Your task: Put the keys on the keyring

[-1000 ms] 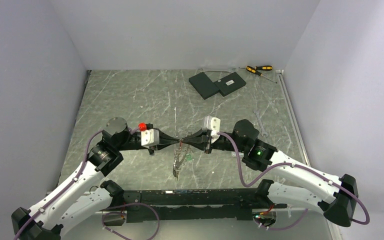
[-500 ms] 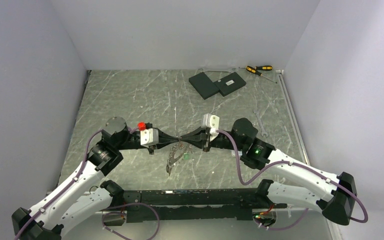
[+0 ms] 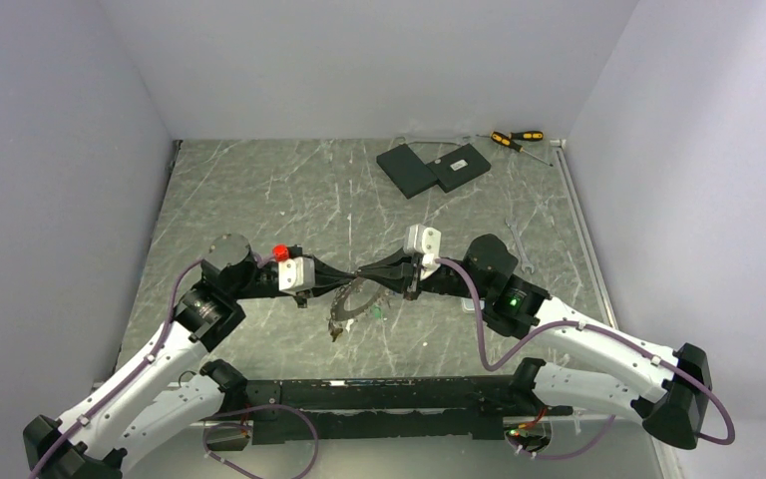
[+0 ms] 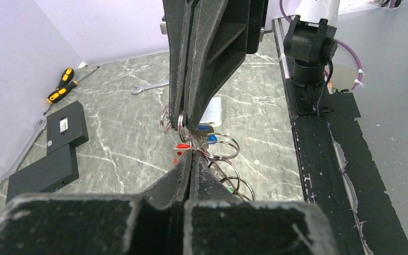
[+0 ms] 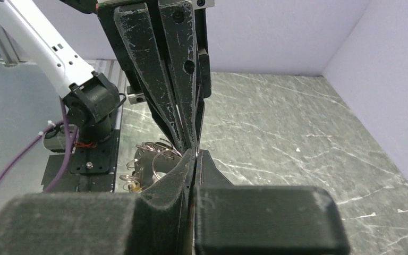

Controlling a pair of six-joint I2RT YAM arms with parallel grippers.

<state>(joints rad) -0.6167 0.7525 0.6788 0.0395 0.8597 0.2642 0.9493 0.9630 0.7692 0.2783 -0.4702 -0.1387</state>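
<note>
The top external view shows both arms reaching inward over the table [image 3: 259,200], with the left gripper [image 3: 349,278] and right gripper [image 3: 366,273] meeting tip to tip near the table's centre. The keyring [image 3: 340,302] hangs tilted directly below this junction. The keys [image 3: 336,329] dangle at its lower end, and a green-headed key [image 3: 375,313] sits just beside it. Only this view shows the whole ring outline. It also shows the two black slabs [image 3: 429,167], the screwdrivers [image 3: 515,139] at the far edge and a wrench [image 3: 519,249] to the right.

The left wrist view resolves detail the overhead camera does not. The keyring appears as several wire loops bunched together, with a blue key head [image 4: 207,139] and a red key head [image 4: 180,151] among them. The right wrist view shows the same loops from the opposite side, below the fingertips, but no head colours can be made out.

Left gripper: fingers pressed fully together, with ring wire emerging at the tips. Right gripper: fingers likewise closed, pinching a loop. The pinch points of the two grippers are just beside each other.
</note>
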